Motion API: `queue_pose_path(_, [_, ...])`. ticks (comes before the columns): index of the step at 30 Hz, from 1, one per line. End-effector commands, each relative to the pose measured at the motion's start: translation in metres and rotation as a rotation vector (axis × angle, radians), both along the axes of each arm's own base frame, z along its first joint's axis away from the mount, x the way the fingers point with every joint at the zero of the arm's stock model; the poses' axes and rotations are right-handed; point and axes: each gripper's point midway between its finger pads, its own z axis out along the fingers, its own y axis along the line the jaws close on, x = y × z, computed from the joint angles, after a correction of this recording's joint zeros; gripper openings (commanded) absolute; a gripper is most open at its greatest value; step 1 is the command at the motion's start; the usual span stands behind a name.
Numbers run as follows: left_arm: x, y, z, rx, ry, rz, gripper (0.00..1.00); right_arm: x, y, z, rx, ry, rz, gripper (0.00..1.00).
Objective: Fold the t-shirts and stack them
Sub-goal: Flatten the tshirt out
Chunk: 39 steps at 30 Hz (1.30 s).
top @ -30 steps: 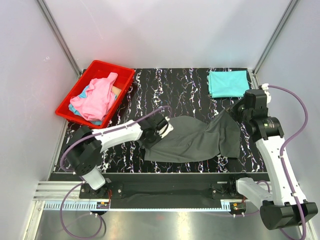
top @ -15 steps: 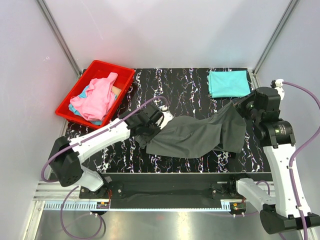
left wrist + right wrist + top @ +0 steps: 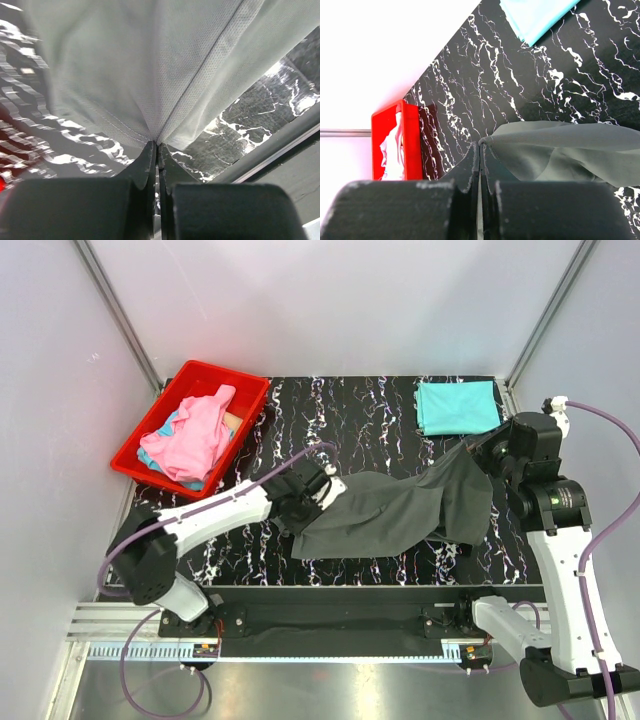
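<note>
Two pinches carry the dark grey t-shirt [image 3: 400, 512] across the middle of the frame. The left gripper [image 3: 156, 146] is pressed together on a hem edge at centre-left, and the right gripper [image 3: 480, 145] is pressed together on a thin fold of the same cloth at the right. Between them the shirt sags, and its lower edge lies rumpled on the worktop [image 3: 370, 425].

Both holds look slight, with cloth caught only at the very fingertips. A pull apart to flatten the shirt could slip one corner free and drop it in a heap. The right end is bunched and twisted; laid down like that, the fold would probably come out crooked.

The folded teal t-shirt [image 3: 457, 406] lies just above the right gripper in the upper right, and a dragging hem could, I judge, disturb it. The pink t-shirt [image 3: 200, 435] sits in the red bin [image 3: 228, 371] at upper left.
</note>
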Motion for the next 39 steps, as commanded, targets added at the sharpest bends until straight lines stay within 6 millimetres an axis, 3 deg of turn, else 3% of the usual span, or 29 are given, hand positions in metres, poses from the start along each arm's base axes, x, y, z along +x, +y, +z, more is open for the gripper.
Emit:
queue_pose_path(1, [0.000, -0.020, -0.015, -0.059, 0.029, -0.018, 0.06, 0.005, 0.001, 0.008, 0.006, -0.045, 0.004, 0.00])
queue_pose_path(4, [0.002, -0.021, -0.027, -0.037, 0.040, -0.025, 0.09, 0.006, 0.002, 0.002, 0.008, -0.034, 0.011, 0.00])
queue_pose_path(7, [0.003, -0.016, -0.037, 0.005, 0.051, -0.023, 0.19, 0.006, 0.001, 0.001, 0.003, -0.032, 0.010, 0.00])
queue_pose_path(15, [0.002, -0.006, -0.033, 0.027, 0.028, -0.020, 0.34, 0.006, 0.004, 0.002, 0.011, -0.038, 0.020, 0.00])
queue_pose_path(25, [-0.001, 0.008, -0.041, 0.053, 0.001, -0.014, 0.42, 0.006, 0.004, 0.000, 0.013, -0.035, 0.019, 0.00])
queue_pose_path(31, [0.002, 0.007, -0.044, 0.064, -0.004, -0.025, 0.37, 0.006, 0.004, -0.002, 0.015, -0.032, 0.020, 0.00])
queue_pose_path(34, [0.005, 0.008, -0.042, 0.067, -0.021, -0.021, 0.14, 0.006, 0.003, -0.002, 0.008, -0.032, 0.018, 0.00])
queue_pose_path(35, [0.008, 0.009, -0.038, 0.068, -0.042, -0.011, 0.04, 0.006, 0.003, -0.002, 0.006, -0.032, 0.017, 0.00])
queue_pose_path(36, [0.011, 0.008, -0.034, 0.063, -0.056, -0.003, 0.00, 0.006, 0.002, -0.003, 0.002, -0.032, 0.017, 0.00])
queue_pose_path(39, [0.021, 0.006, -0.001, 0.053, -0.113, 0.034, 0.00, 0.008, -0.002, 0.002, -0.020, -0.032, 0.000, 0.00])
